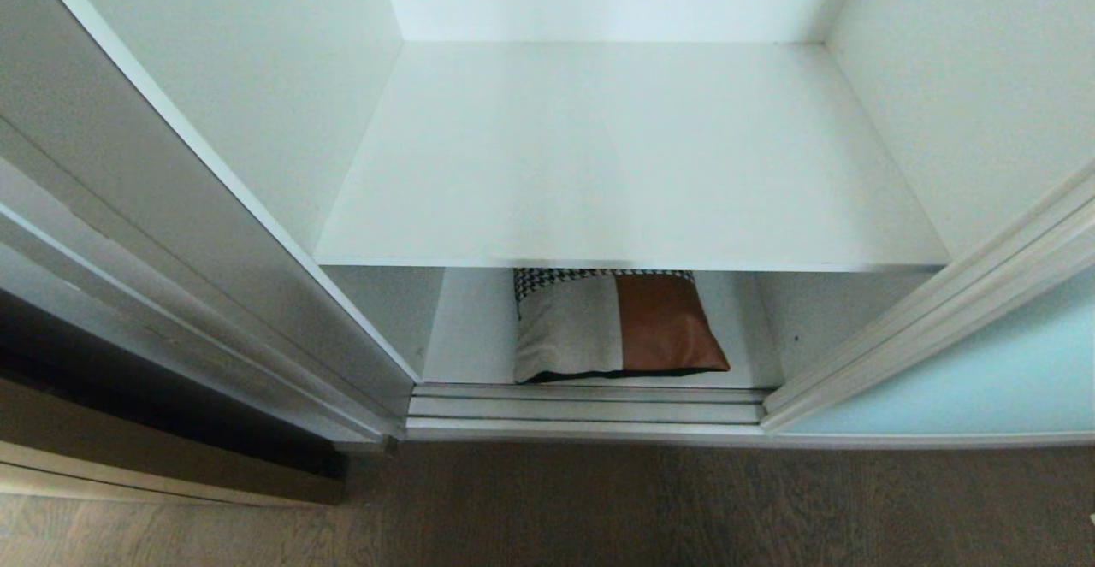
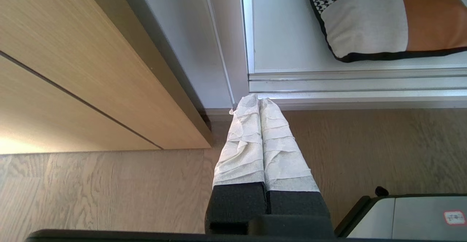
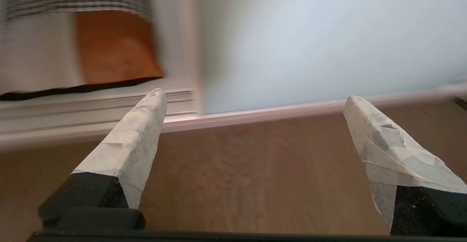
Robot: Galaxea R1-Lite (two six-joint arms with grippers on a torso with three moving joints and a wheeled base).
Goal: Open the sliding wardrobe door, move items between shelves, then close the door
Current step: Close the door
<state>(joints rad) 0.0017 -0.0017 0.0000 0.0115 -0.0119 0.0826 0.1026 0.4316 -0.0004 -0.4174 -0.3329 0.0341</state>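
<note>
Door open, cushion on low shelf. Right gripper spread wide; left gripper pressed together, parked. Risk: soft cushion slips from shallow pinch, or snags upper shelf edge.

The upper shelf hides the back of the cushion. In the right wrist view the cushion is blurred and cut off by the picture's edge, and the sliding wardrobe door is smeared too.

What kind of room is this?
Probably a bedroom, at a built-in wardrobe: white shelves, a sliding glass door pushed aside, a cushion on the bottom shelf, and a wood floor.
</note>
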